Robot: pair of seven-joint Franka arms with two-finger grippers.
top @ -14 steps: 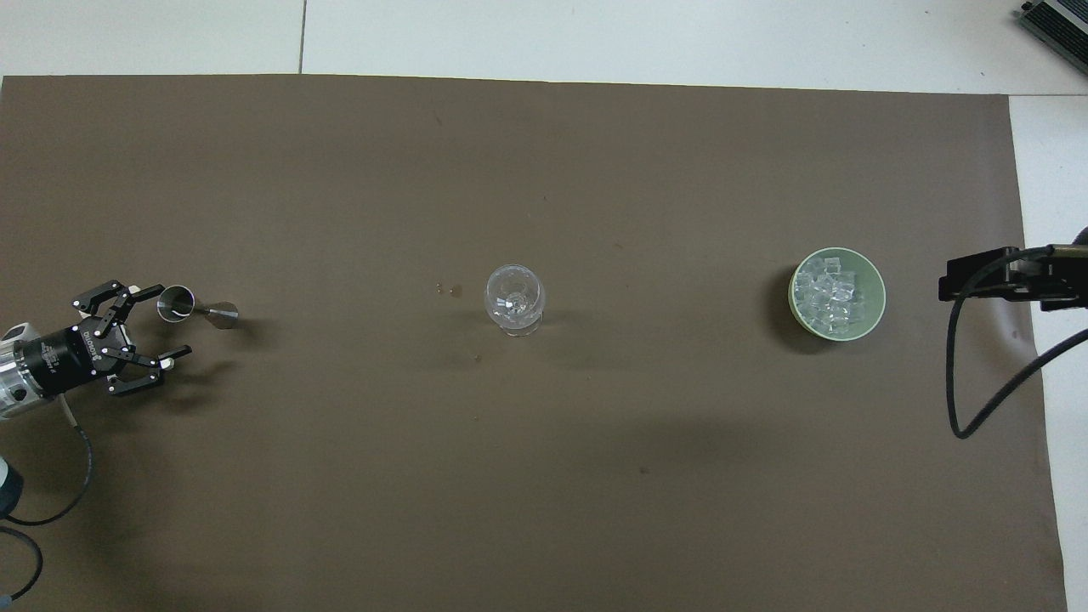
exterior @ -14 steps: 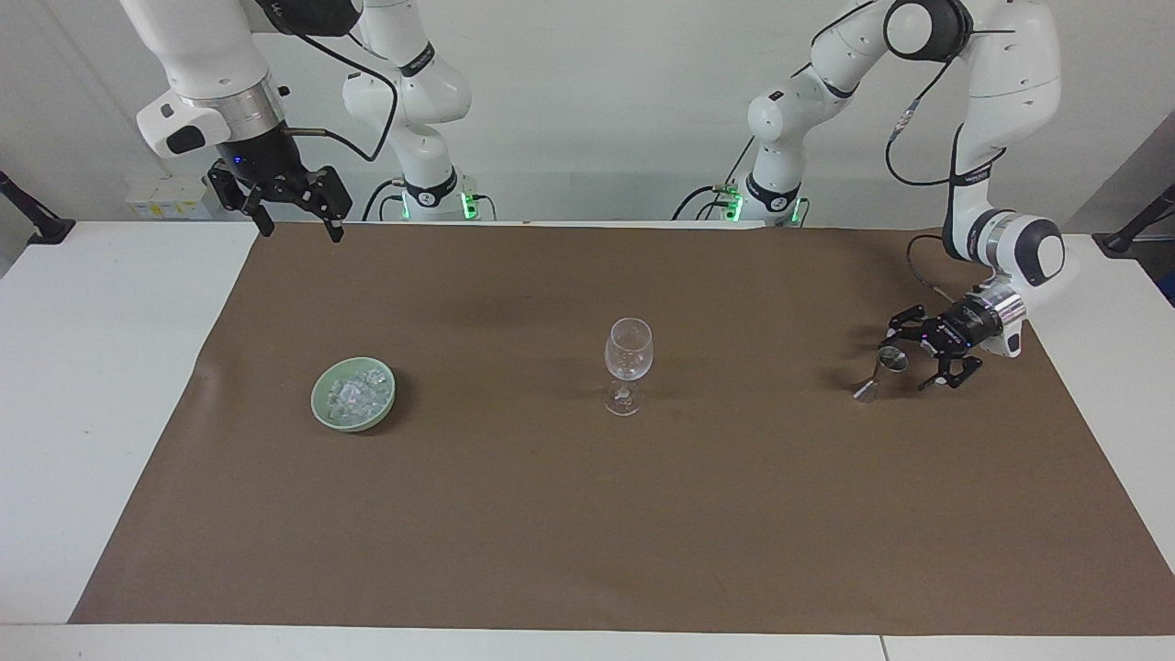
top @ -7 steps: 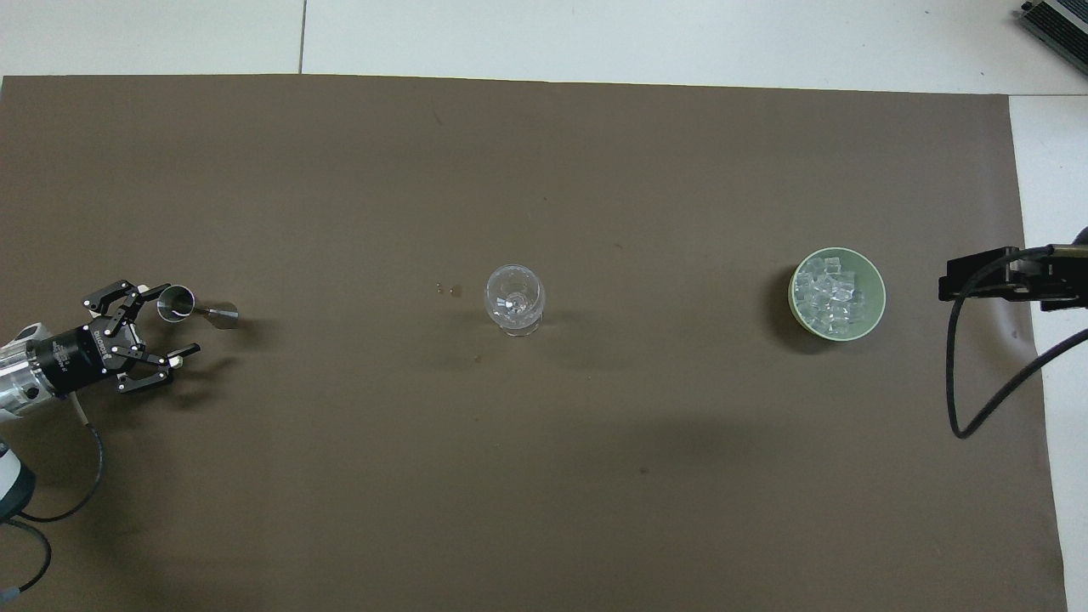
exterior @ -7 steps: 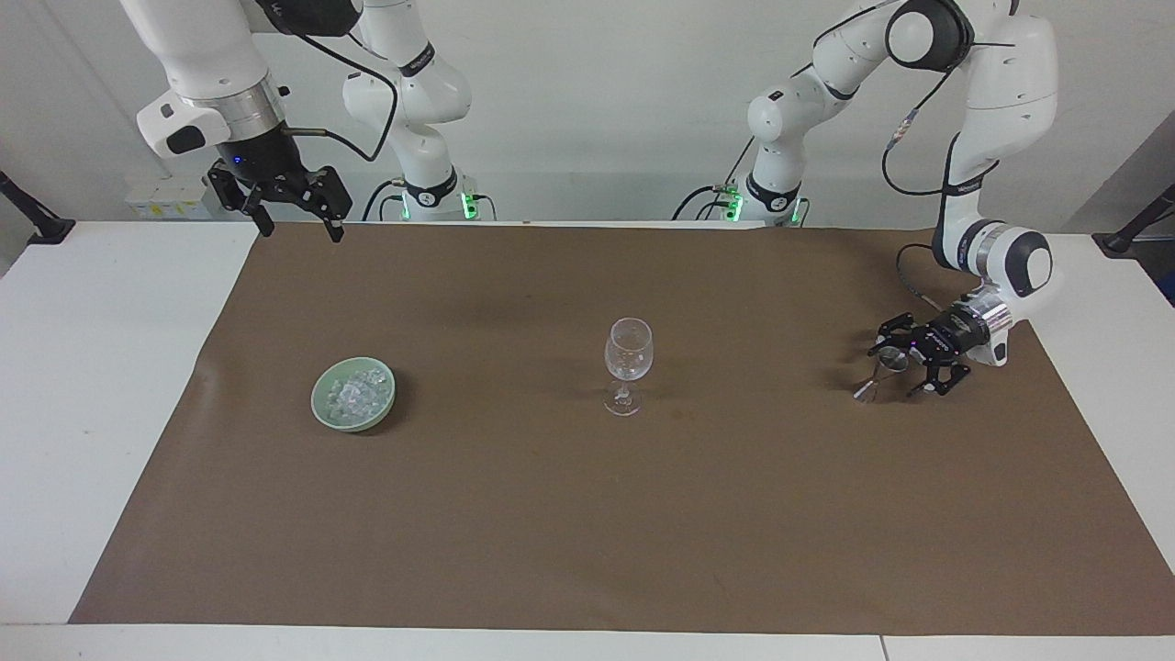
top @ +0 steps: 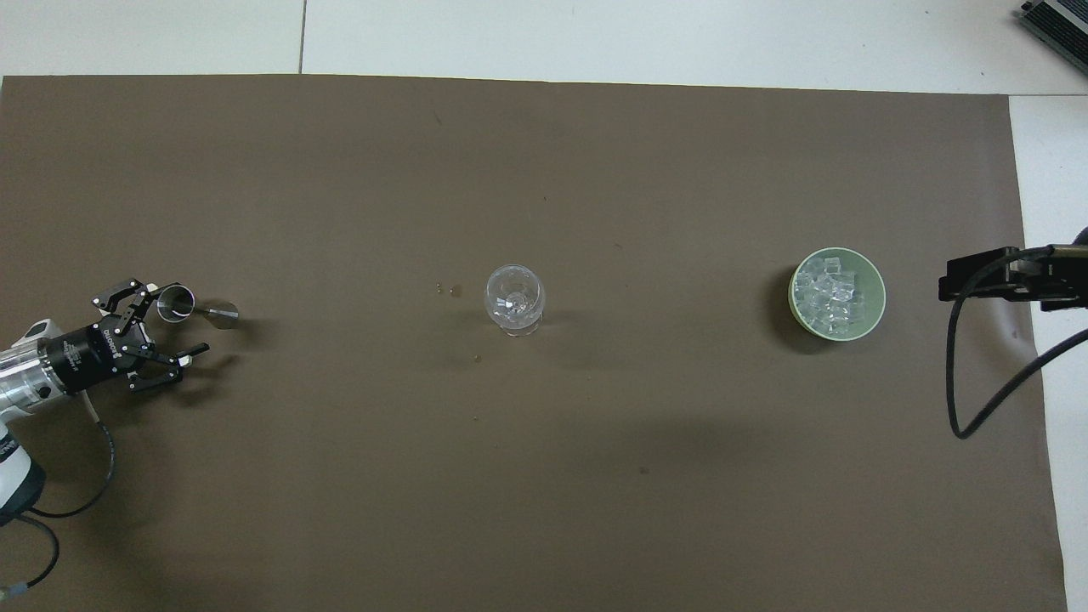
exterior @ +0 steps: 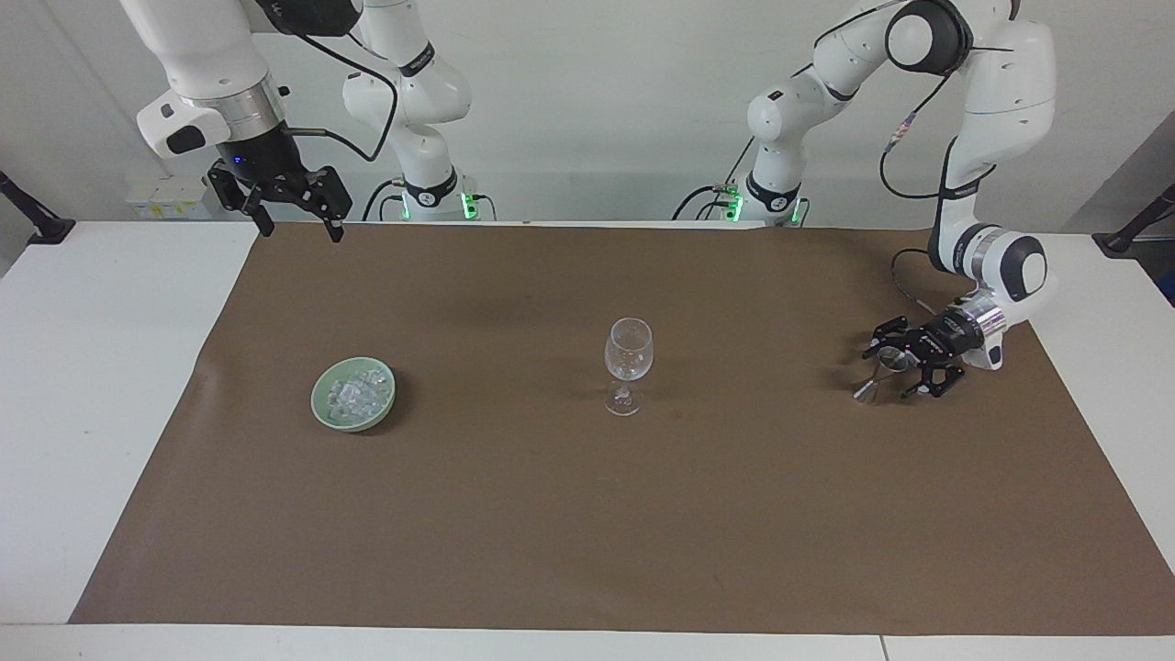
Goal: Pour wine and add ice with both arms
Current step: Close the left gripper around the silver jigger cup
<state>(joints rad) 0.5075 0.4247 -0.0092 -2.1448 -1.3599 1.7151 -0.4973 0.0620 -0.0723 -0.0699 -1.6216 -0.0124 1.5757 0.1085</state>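
Because the ice (top: 831,294) is small, wet-looking and glassy, piled in a pale green bowl (top: 877,299) toward the right arm's end of the table (exterior: 83,367), each cube would likely be slippery and light; a pinch across flat faces seems safest. Midway along stands the empty wine glass (exterior: 628,364), thin and fragile, best taken at the stem. At the left arm's end a small metal jigger (top: 175,303) stands upright. The left gripper (top: 161,327) is low around it, jaws spread and not yet closed. The right gripper (exterior: 296,213) waits raised over the table's bowl end, jaws released.
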